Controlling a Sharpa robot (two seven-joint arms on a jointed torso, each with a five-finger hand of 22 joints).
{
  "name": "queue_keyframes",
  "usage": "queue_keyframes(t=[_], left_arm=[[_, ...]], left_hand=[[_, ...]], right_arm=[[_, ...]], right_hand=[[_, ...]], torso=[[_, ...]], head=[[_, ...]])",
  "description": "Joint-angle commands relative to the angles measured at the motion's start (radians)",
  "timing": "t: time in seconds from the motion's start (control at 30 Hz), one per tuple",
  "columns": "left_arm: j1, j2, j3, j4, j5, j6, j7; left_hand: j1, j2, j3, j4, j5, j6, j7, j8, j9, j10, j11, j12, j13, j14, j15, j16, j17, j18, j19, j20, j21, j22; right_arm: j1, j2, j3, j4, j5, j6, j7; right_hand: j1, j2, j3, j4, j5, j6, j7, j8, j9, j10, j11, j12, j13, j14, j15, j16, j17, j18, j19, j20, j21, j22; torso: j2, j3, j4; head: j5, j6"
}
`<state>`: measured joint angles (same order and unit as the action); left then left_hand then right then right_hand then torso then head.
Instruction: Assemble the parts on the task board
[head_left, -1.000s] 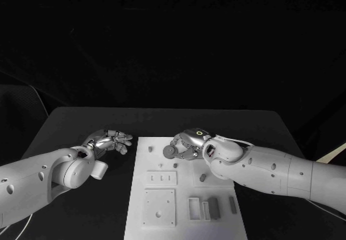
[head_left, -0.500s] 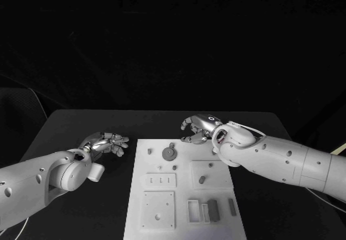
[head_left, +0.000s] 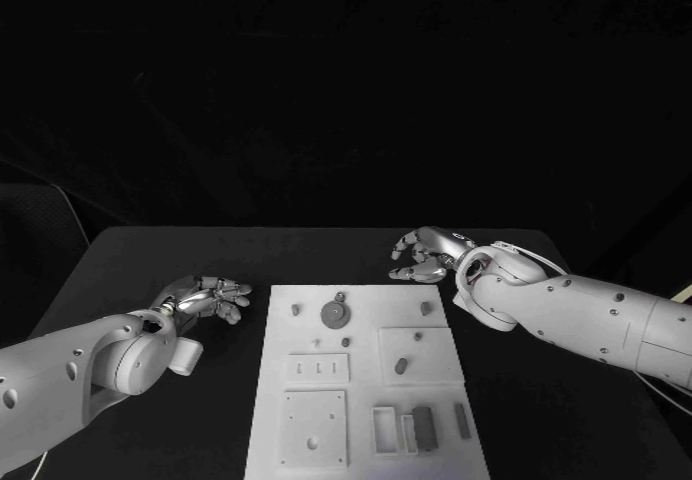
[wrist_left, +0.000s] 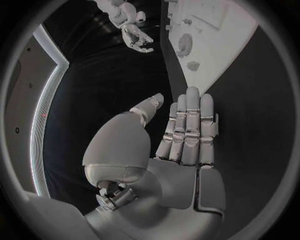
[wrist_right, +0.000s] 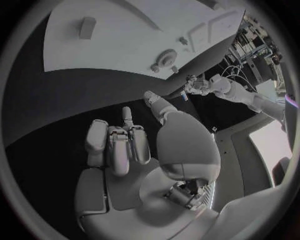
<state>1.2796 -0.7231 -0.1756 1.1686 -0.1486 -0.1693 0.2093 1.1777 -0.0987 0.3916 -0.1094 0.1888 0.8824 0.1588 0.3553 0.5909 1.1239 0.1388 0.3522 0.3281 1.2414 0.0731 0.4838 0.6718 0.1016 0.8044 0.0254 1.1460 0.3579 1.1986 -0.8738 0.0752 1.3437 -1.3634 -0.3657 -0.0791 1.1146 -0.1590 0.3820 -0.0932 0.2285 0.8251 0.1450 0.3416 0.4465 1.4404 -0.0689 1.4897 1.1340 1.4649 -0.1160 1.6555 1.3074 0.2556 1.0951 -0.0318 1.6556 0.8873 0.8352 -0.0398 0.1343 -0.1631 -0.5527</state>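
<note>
Black tabletop (head_left: 173, 250) spreads under both arms, with the white rectangular task board (head_left: 366, 440) lying in its middle. On the board's far end sits a round grey disc-shaped part (head_left: 336, 316) with a small tab, flanked by a small grey peg (head_left: 296, 309) on one side and another small grey piece (head_left: 424, 310) on the other. Further toward the robot a dark oblong part (head_left: 401, 366) rests on a raised square panel, and near the close end a dark grey rectangular block (head_left: 424, 424) lies between white frames and a thin grey bar (head_left: 462, 420).

The silver left hand (head_left: 206, 297) hovers over the bare table just beside the board's left edge; its fingers (wrist_left: 187, 125) lie straight and flat, gripping nothing. The silver right hand (head_left: 428, 256) hangs above the table just beyond the board's far right corner, its fingers (wrist_right: 119, 142) loosely curled and apart, carrying nothing. Neither hand touches the board or any part.
</note>
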Motion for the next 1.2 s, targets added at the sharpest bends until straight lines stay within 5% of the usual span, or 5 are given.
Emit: queue_keyframes(t=[0.03,0.2,0.53,0.77,1.2], left_arm=[[-0.004,0.003,0.001,-0.001,0.001,0.013,0.013],[-0.009,0.005,0.001,-0.007,0.001,0.014,0.013],[-0.013,0.012,0.001,-0.015,0.001,0.016,0.016],[-0.013,0.011,0.001,-0.018,0.001,0.016,0.016],[-0.018,0.009,0.001,-0.021,0.001,0.018,0.015]], left_hand=[[0.007,0.006,-0.005,0.001,-0.001,-0.005,0.0,-0.006,-0.001,-0.005,0.0,-0.004,0.0,-0.002,0.004,-0.005,0.001,0.012,0.006,0.004,-0.005,-0.001],[0.007,0.006,-0.005,0.001,-0.001,-0.005,0.0,-0.006,-0.001,-0.005,0.0,-0.004,0.0,-0.002,0.004,-0.005,0.002,0.012,0.006,0.004,-0.005,-0.001],[0.007,0.006,-0.005,0.001,-0.001,-0.005,0.0,-0.006,-0.001,-0.004,0.0,-0.003,0.0,-0.002,0.004,-0.005,0.002,0.012,0.006,0.004,-0.005,-0.001],[0.007,0.006,-0.005,0.001,-0.001,-0.004,0.0,-0.006,-0.001,-0.004,0.0,-0.003,0.0,-0.002,0.004,-0.005,0.002,0.012,0.006,0.004,-0.005,-0.001],[0.007,0.006,-0.005,0.001,-0.001,-0.004,0.0,-0.006,-0.001,-0.003,0.0,-0.003,0.0,-0.002,0.004,-0.005,0.003,0.012,0.006,0.004,-0.006,-0.001]], right_arm=[[-0.001,-0.024,0.0,-0.007,0.127,0.019,0.125],[-0.006,-0.056,-0.006,-0.029,0.15,0.051,0.207],[-0.016,-0.092,-0.075,-0.092,0.028,0.081,0.267],[-0.048,-0.08,-0.078,-0.14,0.015,0.096,0.278],[-0.079,-0.064,-0.079,-0.178,0.021,0.129,0.284]], right_hand=[[0.002,0.011,0.009,-0.002,-0.004,0.026,0.016,0.006,0.001,-0.034,-0.005,-0.022,-0.032,0.223,0.006,0.13,0.312,0.006,-0.012,-0.002,0.092,-0.003],[0.009,0.011,0.016,-0.018,-0.005,0.029,0.012,-0.002,-0.003,-0.104,0.004,-0.065,-0.055,0.12,0.008,0.07,0.207,0.006,-0.054,0.006,0.058,-0.018],[0.101,-0.007,0.013,-0.048,-0.008,-0.013,-0.005,-0.022,-0.015,-0.209,0.035,-0.103,-0.061,0.013,0.018,0.022,0.147,0.002,-0.136,0.026,0.004,-0.037],[0.135,-0.014,-0.016,-0.047,-0.009,-0.057,-0.024,-0.032,-0.025,-0.25,0.054,-0.113,-0.06,-0.087,0.026,-0.017,0.074,-0.008,-0.177,0.038,-0.015,-0.042],[0.149,-0.02,-0.039,-0.04,-0.01,-0.108,-0.038,-0.037,-0.035,-0.301,0.078,-0.13,-0.063,-0.269,0.038,-0.093,-0.06,-0.024,-0.232,0.053,-0.046,-0.052]], torso=[[0.001,0.0006,0.0],[0.0,0.0008,0.0002],[0.001,0.0013,0.0007],[0.004,0.0051,0.0],[0.004,0.0004,0.0048]], head=[[-0.005,0.005],[-0.009,0.007],[-0.019,0.009],[-0.021,0.009],[-0.021,-0.001]])
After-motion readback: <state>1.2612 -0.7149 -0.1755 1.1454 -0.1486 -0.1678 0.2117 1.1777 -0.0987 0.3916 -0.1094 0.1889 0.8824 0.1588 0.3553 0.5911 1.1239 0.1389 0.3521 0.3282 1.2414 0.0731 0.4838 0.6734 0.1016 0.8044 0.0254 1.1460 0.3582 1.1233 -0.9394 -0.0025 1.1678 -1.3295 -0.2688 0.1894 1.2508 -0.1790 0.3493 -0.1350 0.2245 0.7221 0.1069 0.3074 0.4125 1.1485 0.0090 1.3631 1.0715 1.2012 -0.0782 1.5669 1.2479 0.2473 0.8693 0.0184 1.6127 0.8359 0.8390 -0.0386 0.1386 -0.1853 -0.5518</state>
